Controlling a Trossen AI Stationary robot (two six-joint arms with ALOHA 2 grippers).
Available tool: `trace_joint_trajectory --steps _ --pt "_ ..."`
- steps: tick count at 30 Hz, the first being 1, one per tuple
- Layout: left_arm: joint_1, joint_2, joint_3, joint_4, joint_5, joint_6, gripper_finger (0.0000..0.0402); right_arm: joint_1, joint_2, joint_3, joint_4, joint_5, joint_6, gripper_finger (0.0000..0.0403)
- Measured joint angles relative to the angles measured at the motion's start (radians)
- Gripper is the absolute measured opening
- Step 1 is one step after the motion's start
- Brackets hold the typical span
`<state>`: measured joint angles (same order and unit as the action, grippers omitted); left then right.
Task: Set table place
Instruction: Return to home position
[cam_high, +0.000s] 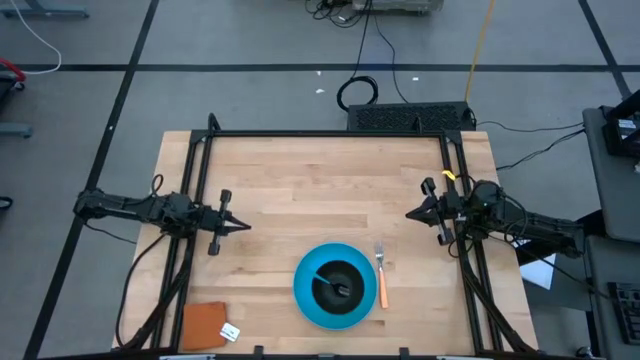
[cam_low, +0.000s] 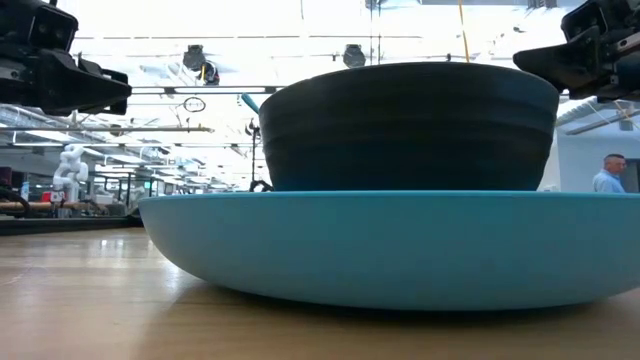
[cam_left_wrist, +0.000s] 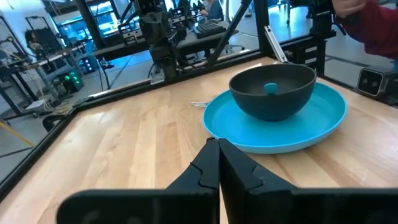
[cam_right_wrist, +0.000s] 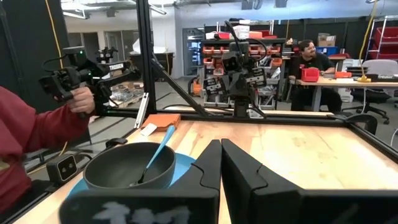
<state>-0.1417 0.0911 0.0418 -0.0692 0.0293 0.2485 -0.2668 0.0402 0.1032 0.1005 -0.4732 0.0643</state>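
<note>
Sitting by opposite side rails of your table, left hand and right hand have fingers pressed together, holding nothing, with bare wood between them. Plate, bowl holding spoon, and fork alongside lie near one edge.

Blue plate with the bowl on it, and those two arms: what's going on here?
Neither arm is holding anything. On the table, a black bowl sits on the plate, with a spoon resting in the bowl. A fork lies on the wood beside the plate, on the right arm's side. The left gripper and right gripper hover shut, clear of the setting, one at each side of the table.
</note>
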Motion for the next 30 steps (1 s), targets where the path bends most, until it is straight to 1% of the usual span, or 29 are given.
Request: trace_joint_trajectory --steps 5,12,15,21,25,28,30 --pt "0.000 0.000 0.000 0.004 -0.009 0.003 0.0008 0.000 0.000 0.000 0.010 0.003 0.002 0.0000" --pt "-0.001 0.000 0.000 0.004 -0.012 -0.034 0.0003 0.000 0.000 -0.001 0.028 0.004 0.002 0.0000" --pt "-0.001 0.000 0.000 0.000 -0.016 -0.042 0.0012 0.000 0.000 -0.001 0.033 0.004 -0.003 0.0000" --pt "-0.001 0.000 0.001 0.003 -0.086 -0.048 0.0027 0.000 0.000 -0.001 0.045 0.005 -0.005 0.0000" --pt "-0.001 0.000 0.001 0.003 -0.091 -0.041 0.0025 0.000 0.000 -0.001 0.057 0.005 -0.010 0.0000" --pt "-0.001 0.000 0.001 0.003 -0.096 -0.042 0.0018 0.000 0.000 -0.001 0.064 0.005 -0.032 0.0000" --pt "-0.001 0.000 0.001 0.003 -0.101 -0.042 0.0012 0.000 0.000 -0.001 0.066 0.005 -0.019 0.0000"
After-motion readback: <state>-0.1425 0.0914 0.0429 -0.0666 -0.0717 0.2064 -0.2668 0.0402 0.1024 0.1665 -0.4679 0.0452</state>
